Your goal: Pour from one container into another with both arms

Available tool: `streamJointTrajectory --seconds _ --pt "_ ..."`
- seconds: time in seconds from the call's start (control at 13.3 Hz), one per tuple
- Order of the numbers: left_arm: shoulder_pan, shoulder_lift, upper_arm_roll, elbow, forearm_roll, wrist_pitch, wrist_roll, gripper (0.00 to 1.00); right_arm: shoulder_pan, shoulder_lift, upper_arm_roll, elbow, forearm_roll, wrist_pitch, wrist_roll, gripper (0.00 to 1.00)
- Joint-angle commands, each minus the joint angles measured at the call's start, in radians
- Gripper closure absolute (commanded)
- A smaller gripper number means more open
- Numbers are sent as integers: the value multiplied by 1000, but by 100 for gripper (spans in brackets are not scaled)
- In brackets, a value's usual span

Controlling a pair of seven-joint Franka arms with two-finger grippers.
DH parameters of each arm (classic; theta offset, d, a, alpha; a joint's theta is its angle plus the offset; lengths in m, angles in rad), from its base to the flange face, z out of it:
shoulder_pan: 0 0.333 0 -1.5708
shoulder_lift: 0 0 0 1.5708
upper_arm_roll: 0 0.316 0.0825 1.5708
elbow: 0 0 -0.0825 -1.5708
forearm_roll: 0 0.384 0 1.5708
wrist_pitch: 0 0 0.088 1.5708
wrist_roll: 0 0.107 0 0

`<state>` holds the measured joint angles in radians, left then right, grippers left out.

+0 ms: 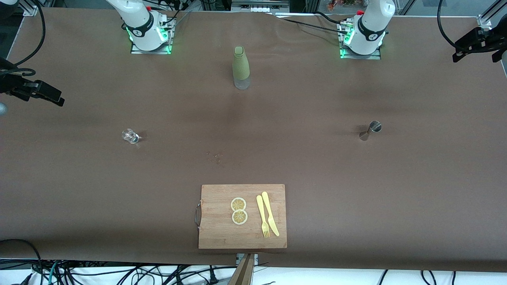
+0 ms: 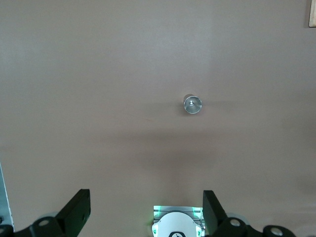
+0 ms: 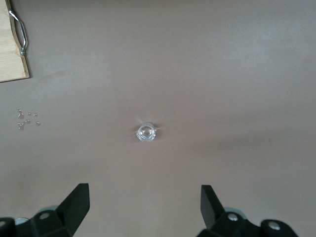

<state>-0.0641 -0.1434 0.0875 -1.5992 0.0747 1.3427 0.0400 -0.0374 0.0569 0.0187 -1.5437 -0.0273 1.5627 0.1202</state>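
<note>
The steel jigger (image 1: 370,130) stands upright on the brown table toward the left arm's end. In the left wrist view the jigger (image 2: 192,104) shows from high above, with my left gripper (image 2: 145,197) open and nothing between its fingers. The tiny clear glass cup (image 1: 130,136) stands toward the right arm's end. My right gripper (image 3: 144,190) is open and empty high over the table, and the glass cup (image 3: 146,132) lies below it. In the front view the arms' bases show, the left (image 1: 366,31) and the right (image 1: 144,27); both grippers are in that view too.
An olive-green bottle (image 1: 241,67) stands between the two bases. A wooden cutting board (image 1: 218,233) with two lemon slices (image 1: 239,210), a yellow fork and a knife (image 1: 267,215) lies at the table's near edge. Small droplets (image 3: 27,120) lie between bottle and board.
</note>
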Motion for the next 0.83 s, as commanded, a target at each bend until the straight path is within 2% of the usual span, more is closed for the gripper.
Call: streamJointTrajectory --seconds 0.0,0.75 --pt "3 -30 0 -28 -15 7 0 0 -4 -5 -2 4 12 -4 -16 0" --pt "6 -30 1 -28 -15 7 0 0 -6 -2 -2 1 13 0 -2 0"
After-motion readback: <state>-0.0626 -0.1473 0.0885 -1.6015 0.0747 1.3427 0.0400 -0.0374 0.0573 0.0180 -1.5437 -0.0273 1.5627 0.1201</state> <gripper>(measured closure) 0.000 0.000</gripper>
